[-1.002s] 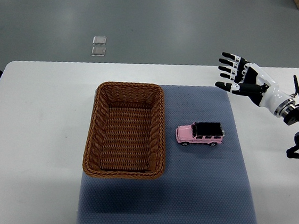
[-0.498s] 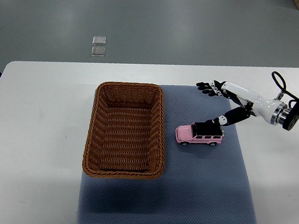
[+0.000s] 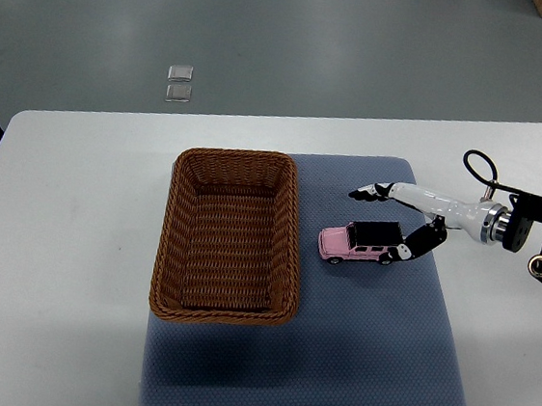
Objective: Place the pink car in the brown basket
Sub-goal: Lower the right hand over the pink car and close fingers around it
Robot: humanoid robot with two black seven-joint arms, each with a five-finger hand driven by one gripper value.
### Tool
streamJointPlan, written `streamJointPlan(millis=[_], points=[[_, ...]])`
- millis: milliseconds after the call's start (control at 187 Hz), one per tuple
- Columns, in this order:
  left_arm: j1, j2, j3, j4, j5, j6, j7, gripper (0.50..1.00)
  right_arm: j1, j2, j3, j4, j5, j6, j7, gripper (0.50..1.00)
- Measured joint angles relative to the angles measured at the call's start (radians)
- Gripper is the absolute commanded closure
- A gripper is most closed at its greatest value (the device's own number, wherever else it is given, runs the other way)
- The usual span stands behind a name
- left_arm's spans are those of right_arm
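Over the pink car, the right hand is set astride, unclosed.
Fingers are seen beyond the car's far side and the thumb at its rear, nothing gripped; the car sits on the blue mat, just right of the brown basket. A light, rigid, slick toy is judged, best pinched across the flat flanks.

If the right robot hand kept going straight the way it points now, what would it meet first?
Probably the pink car: the right robot hand points left with fingers open around its rear end. Beyond it lies the brown basket. Height is hard to judge from above.
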Motion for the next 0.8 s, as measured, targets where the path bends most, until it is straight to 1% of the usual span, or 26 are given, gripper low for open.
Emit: streamJointPlan(millis=[150,327,584,669,798], points=[[0.000,0.000,0.000,-0.003,0.000,0.000,0.000,0.500,-0.002,0.000,-0.002,-0.009,-0.026,-0.004,-0.001,0.591],[0.000,0.000,0.000,-0.004,0.000,0.000,0.000,0.500,-0.004,0.002,-0.014,-0.034,-0.030,-0.027,-0.002,0.599],[0.000,0.000,-0.001,-0.006,0.000,-0.001,0.000,0.500,0.002,0.002,-0.057,-0.040,-0.074,-0.032,-0.002,0.609],[0.000,0.000,-0.001,-0.006,0.000,-0.001,0.000,0.500,0.002,0.002,-0.057,-0.041,-0.080,-0.033,-0.002,0.638],[0.000,0.000,-0.001,-0.006,0.000,-0.001,0.000,0.500,0.002,0.002,-0.059,-0.045,-0.081,-0.049,-0.001,0.701]])
